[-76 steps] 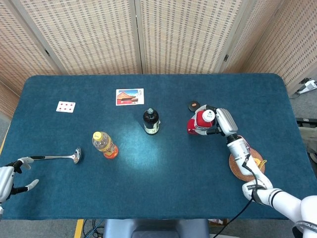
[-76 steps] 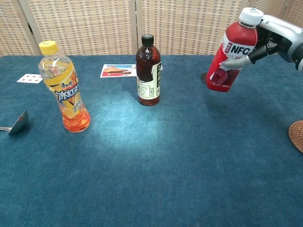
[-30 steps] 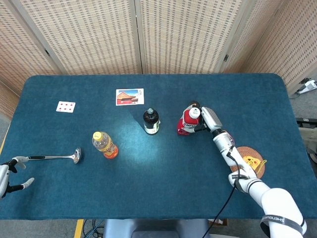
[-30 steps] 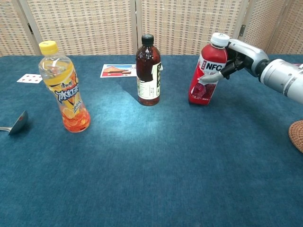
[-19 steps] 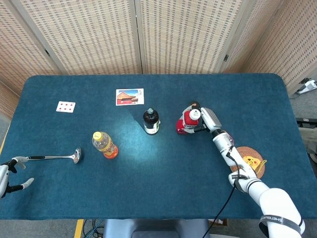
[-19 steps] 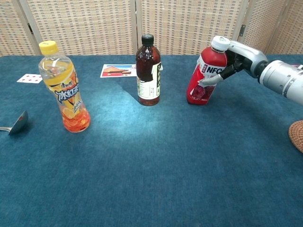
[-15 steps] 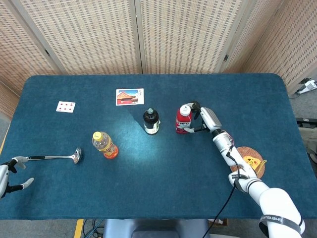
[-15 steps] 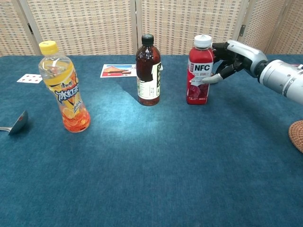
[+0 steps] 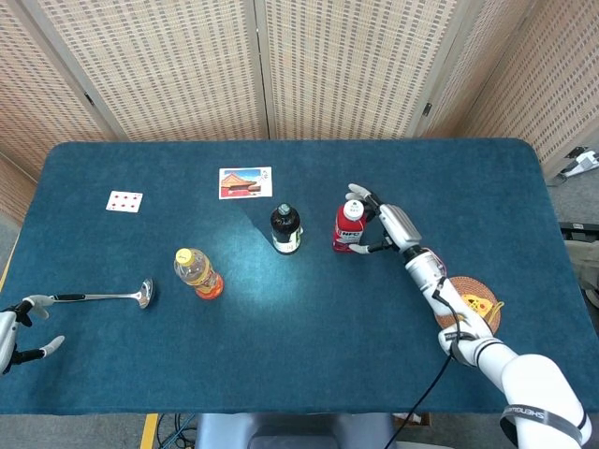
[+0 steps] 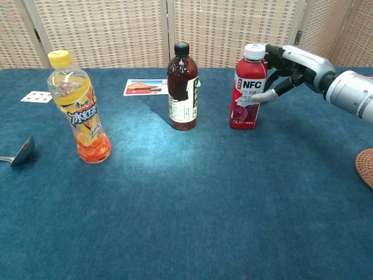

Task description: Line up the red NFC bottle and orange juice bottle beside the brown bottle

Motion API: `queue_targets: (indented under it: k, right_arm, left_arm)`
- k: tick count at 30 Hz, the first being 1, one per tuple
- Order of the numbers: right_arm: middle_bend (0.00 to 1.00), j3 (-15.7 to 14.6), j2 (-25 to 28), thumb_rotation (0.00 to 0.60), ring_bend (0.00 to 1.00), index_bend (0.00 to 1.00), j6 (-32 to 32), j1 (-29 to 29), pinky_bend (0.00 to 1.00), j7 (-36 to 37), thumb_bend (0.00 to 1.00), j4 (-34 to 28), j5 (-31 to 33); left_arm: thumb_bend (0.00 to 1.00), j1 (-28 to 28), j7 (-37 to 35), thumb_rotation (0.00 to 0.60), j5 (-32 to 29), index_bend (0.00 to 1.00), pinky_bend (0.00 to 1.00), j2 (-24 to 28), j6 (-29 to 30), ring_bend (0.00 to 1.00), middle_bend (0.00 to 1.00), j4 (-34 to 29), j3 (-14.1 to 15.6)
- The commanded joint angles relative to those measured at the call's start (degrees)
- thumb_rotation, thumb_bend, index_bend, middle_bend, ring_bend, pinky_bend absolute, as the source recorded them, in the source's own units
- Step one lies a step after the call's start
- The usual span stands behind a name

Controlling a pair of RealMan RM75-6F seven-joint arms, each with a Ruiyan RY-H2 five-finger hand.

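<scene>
Released moments ago, red NFC bottle (image 10: 247,87) stands upright just beside the spread right robot hand (image 10: 291,65).

Just left of your right hand (image 10: 289,69) stands the NFC bottle (image 10: 246,87); left of that the brown bottle (image 10: 182,87). The juice bottle (image 10: 78,108) stands far left, nearer you.
</scene>
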Motion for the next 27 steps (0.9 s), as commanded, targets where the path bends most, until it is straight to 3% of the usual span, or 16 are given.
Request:
queue_targets:
  k: [1,14,19,27]
  right_arm:
    - [0.18,-0.2,3.3,0.600,0.20,0.06,3.3,-1.8,0.40,-4.5,0.00,-4.8,-0.4]
    - [0.18,-1.1,22.8,0.600,0.20,0.06,15.5,-13.3,0.40,-33.5,0.00,-36.1,1.4]
    - [0.19,-3.0,27.8,0.600,0.20,0.06,22.1,-19.2,0.40,-40.4,0.00,-42.8,0.3]
    - [0.23,-6.7,32.1,0.600,0.20,0.06,31.2,-27.4,0.40,-47.2,0.00,-47.8,-3.5]
  left_arm:
    - [0.14,0.1,0.1,0.600,0.3,0.61,0.64,0.1,0.2,0.49,0.47,-0.2,0.1]
    - [0.14,0.5,1.9,0.600,3.0,0.59,0.64,0.3,2.0,0.49,0.47,-2.3,1.0]
    - [0.14,0.5,3.0,0.600,4.2,0.57,0.64,0.0,2.4,0.49,0.47,-3.0,1.5]
    - [0.14,0.0,4.3,0.600,5.2,0.47,0.64,-1.0,2.2,0.48,0.47,-3.5,1.9]
